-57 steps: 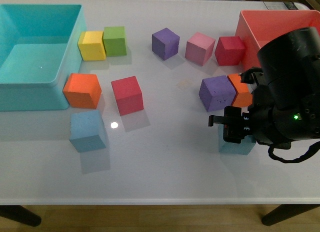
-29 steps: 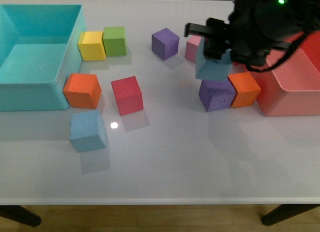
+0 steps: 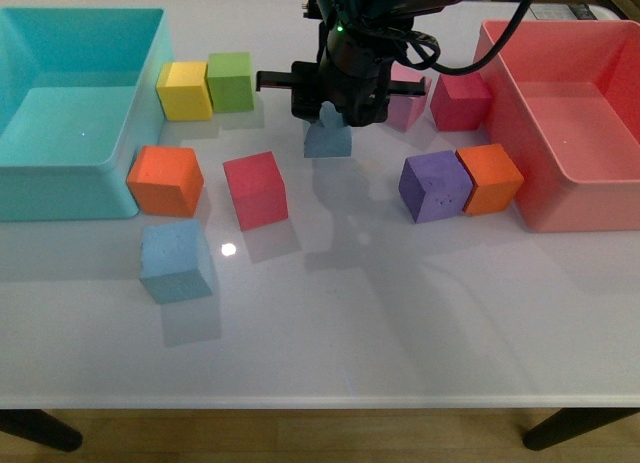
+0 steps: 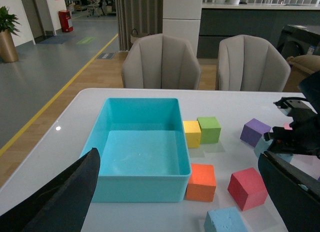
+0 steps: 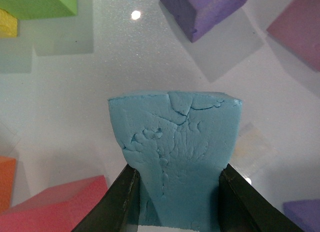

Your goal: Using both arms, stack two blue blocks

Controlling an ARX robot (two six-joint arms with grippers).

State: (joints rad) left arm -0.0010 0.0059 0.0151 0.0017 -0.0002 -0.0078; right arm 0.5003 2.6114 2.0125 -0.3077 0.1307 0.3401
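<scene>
The right hand [image 3: 328, 123] is clenched on a light sky-blue foam cube [image 3: 327, 140]. Its two dark fingers [image 5: 127, 202] press the cube's opposite sides, and the cracked, dented blue face fills the right wrist view. The cube seems to hang clear of the white tabletop [image 3: 400, 323], out in the middle between the green foam cube [image 3: 230, 80] and the pink foam cube [image 3: 408, 103].

The second light sky-blue foam cube [image 3: 176, 261] sits on the tabletop well apart from the first, toward the near edge. It lies just in front of the orange foam cube [image 3: 165, 179], close to the big teal plastic bin [image 3: 60, 188], with a red foam cube [image 3: 255, 189] near it.

The left hand [image 4: 177, 156] is released. Its dark fingers [image 4: 65, 197] are spread wide with nothing between them, and it looks across the teal bin from off to the side.
</scene>
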